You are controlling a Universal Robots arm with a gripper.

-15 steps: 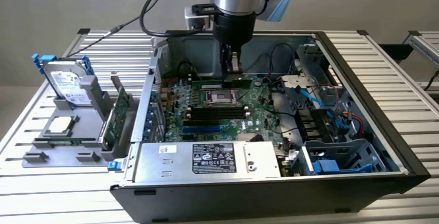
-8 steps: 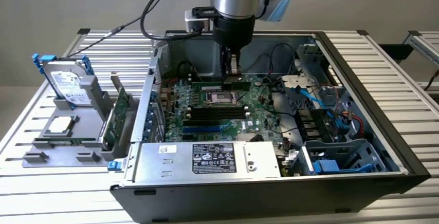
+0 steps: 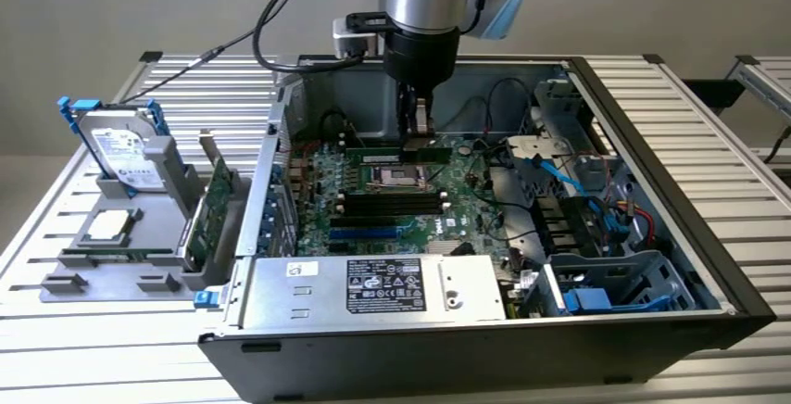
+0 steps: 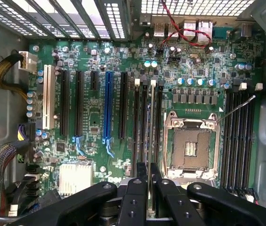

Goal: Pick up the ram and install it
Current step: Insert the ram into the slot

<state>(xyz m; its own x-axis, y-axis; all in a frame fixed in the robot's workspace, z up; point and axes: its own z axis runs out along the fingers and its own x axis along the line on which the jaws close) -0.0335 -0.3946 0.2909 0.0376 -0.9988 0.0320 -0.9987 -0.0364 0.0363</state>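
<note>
The ram (image 3: 389, 155) is a thin green stick held level inside the open computer case (image 3: 668, 163), above the motherboard (image 3: 464, 205). My gripper (image 3: 420, 135) reaches straight down from the arm and is shut on it. In the wrist view the ram (image 4: 150, 141) shows edge-on between the black fingers (image 4: 135, 197) of the gripper (image 4: 150, 188). It runs parallel to the black memory slots (image 4: 138, 122) beside the empty CPU socket (image 4: 191, 146). Whether it touches a slot I cannot tell.
Outside the case, on the exterior view's left, a grey tray (image 3: 74, 284) carries a hard drive (image 3: 124, 154), a square silver chip (image 3: 109, 223) and an upright green card (image 3: 217, 205). The power supply (image 3: 370, 288) fills the left part of the case's near side. Cables (image 3: 544, 154) cross the exterior view's right.
</note>
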